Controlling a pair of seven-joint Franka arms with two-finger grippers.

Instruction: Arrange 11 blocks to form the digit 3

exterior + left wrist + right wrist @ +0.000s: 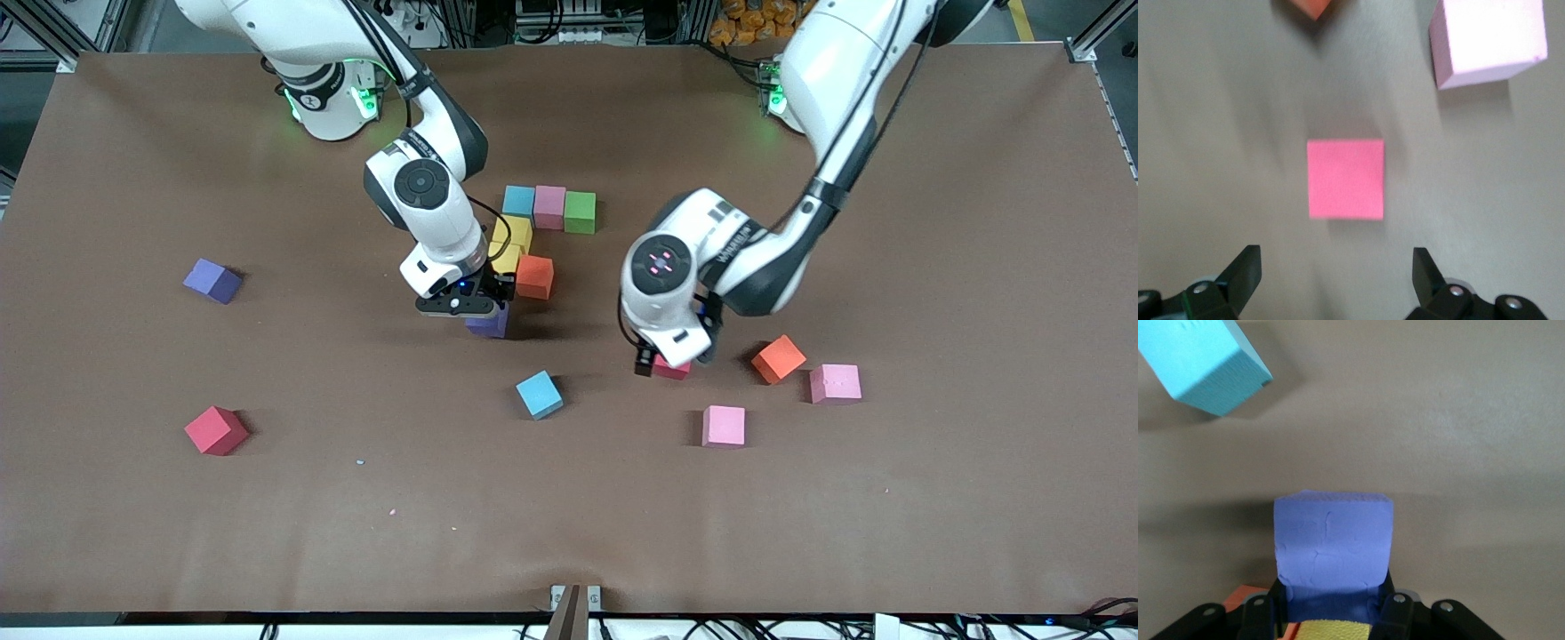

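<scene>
Hanging with its fingers spread wide over the red block (1345, 179), the left gripper (673, 363) must drop and squeeze, while the right gripper (471, 307) pinches a purple block (1333, 550) beside the orange block (534, 276) of the half-built digit 3 (542, 236).

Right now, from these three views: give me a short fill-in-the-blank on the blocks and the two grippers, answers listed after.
1. The right gripper is shut on a block coloured ____.
2. The left gripper, jaws open, hangs over a block coloured ____.
3. In the row of three blocks farthest from the front camera, the pink block sits between the green block and the ____ one.

Missing words: purple; red; light blue
</scene>
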